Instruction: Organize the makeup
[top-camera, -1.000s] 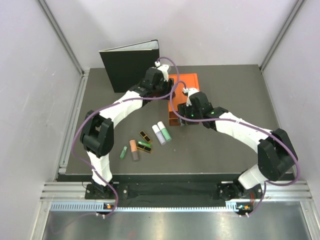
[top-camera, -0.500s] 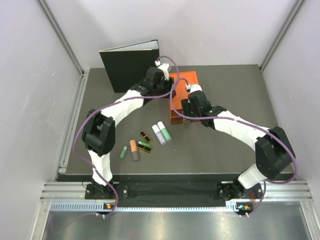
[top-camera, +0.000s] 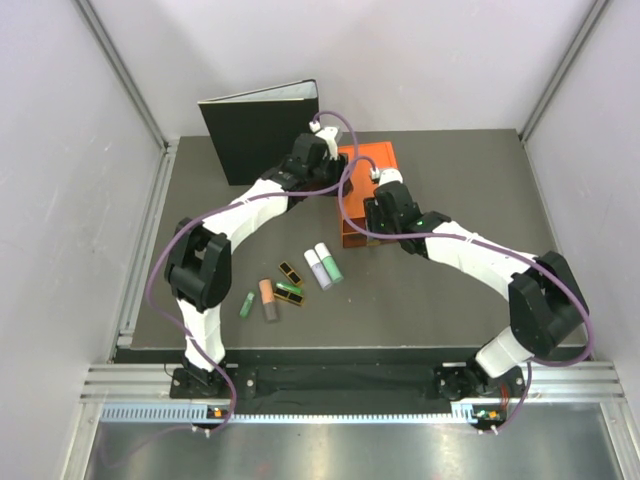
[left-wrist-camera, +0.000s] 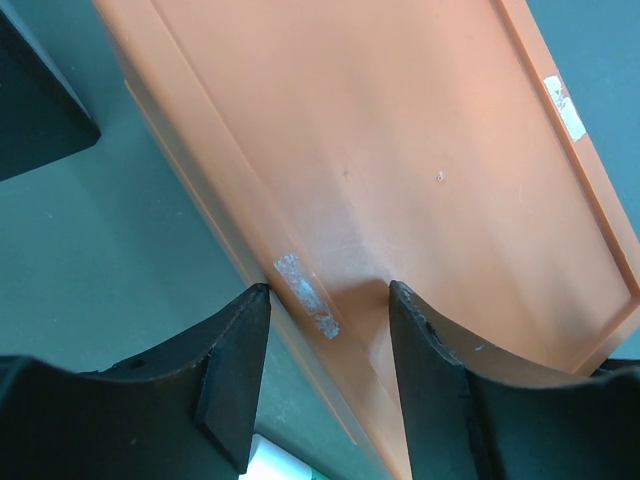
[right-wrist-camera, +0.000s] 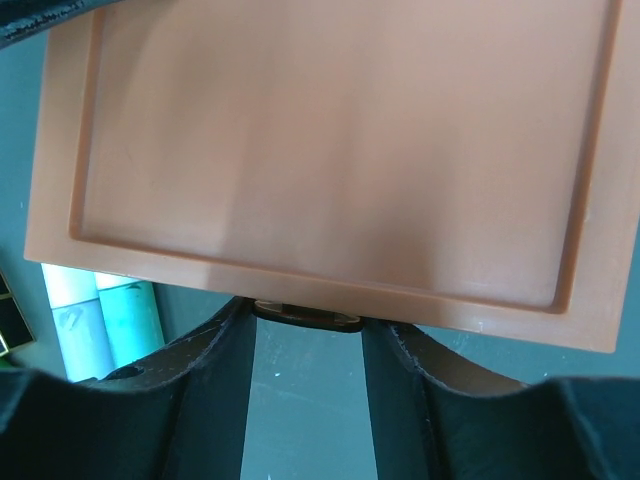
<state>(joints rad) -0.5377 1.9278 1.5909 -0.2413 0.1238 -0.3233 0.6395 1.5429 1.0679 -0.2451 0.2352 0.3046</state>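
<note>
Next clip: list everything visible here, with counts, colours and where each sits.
table: 1, dark grey, under everything
binder: 1, black, standing far left
box: 1, orange, far centre, beside binder
lilac tube: 1, lilac, mid-table beside mint tube
mint tube: 1, mint, right of it
peach tube: 1, peach-grey, nearer, left
green stick: 1, green, leftmost
cases: 3, black with gold or green, between tubes
arms: 2, white-black, reaching to box
left tool: 1, black, clamped on box edge
right tool: 1, black, closed on box's handle

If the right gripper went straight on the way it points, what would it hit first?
Probably the small dark handle on the near edge of the orange box. It sits between the fingers of the right gripper; whether they touch it is unclear.
</note>
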